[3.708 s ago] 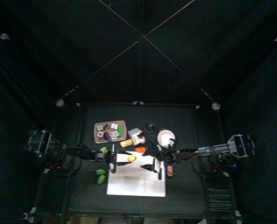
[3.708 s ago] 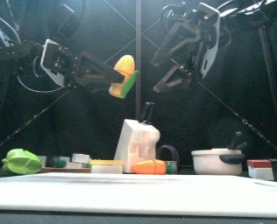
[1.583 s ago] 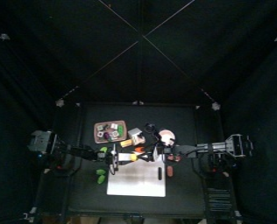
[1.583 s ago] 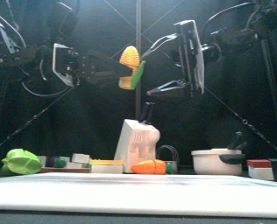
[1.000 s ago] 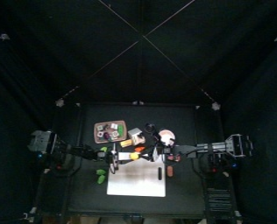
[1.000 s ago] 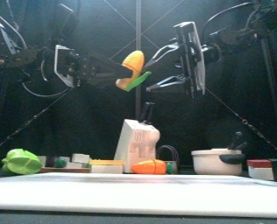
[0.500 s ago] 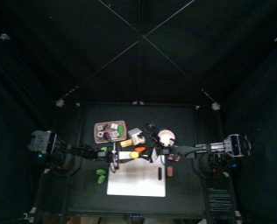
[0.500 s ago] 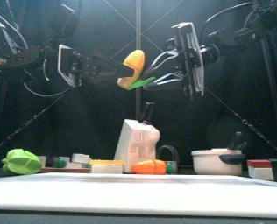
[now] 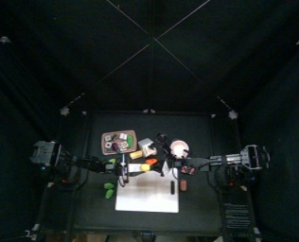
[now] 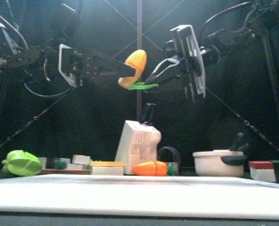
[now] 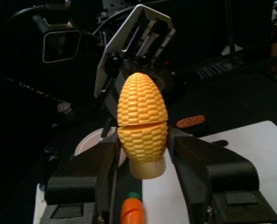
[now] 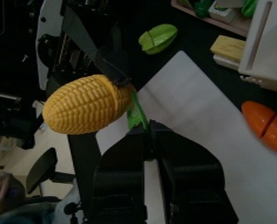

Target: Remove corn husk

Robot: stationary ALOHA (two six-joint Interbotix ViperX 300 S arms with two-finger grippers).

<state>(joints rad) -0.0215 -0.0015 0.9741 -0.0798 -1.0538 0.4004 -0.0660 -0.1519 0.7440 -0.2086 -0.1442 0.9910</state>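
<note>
Black curtains close in our small black table (image 10: 139,210), with a white sheet (image 9: 149,194) lying flat at its front. From the left along the table in our front view we note a loose green piece (image 10: 22,162), then small blocks on a tray (image 10: 83,164), a white knife block (image 10: 139,145) with a dark handle standing up from it, an orange carrot (image 10: 152,168) lying at its foot, a white pot (image 10: 219,162), and a red-and-white block (image 10: 263,169) at the far right. High above all this, our left gripper (image 11: 145,168) reaches in from the left, its jaws pressed against the base of the yellow corn cob (image 10: 135,62). The cob is held in the air over the middle of the table, tip tilted upward, kernels bare for most of its length. At its lower end a strip of green husk (image 10: 137,85) sticks out to the right. Our right gripper (image 10: 161,83) comes in from the right, and its jaws are drawn in close on that green strip just beside the cob; in our right wrist view the green husk sits right at the tips of the dark jaws, with the cob just clear of them on the left. From above, both arms meet near the table's middle, over the far edge of the white sheet.
</note>
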